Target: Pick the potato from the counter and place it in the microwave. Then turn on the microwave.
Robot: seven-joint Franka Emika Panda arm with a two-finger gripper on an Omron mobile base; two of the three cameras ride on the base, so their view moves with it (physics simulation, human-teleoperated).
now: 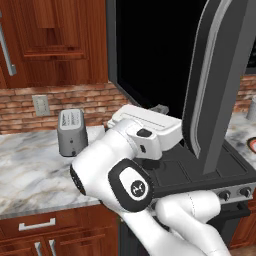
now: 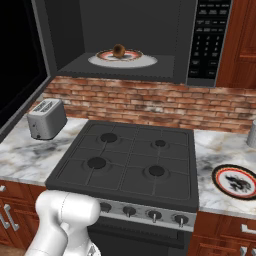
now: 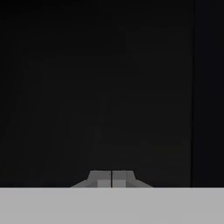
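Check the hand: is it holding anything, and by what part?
Nothing held. In the hand view the hand is shut, fingertips together with nothing between them. The potato already sits on the plate inside the microwave.

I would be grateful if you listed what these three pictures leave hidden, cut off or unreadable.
- Microwave keypad, right base view: labels too small to read.
- Hand view: what the shut gripper faces is lost in darkness.
- Open microwave door, left base view: its top is cut off by the frame edge, and it hides the stovetop behind it.
- Potato on the plate inside: surface detail too small.
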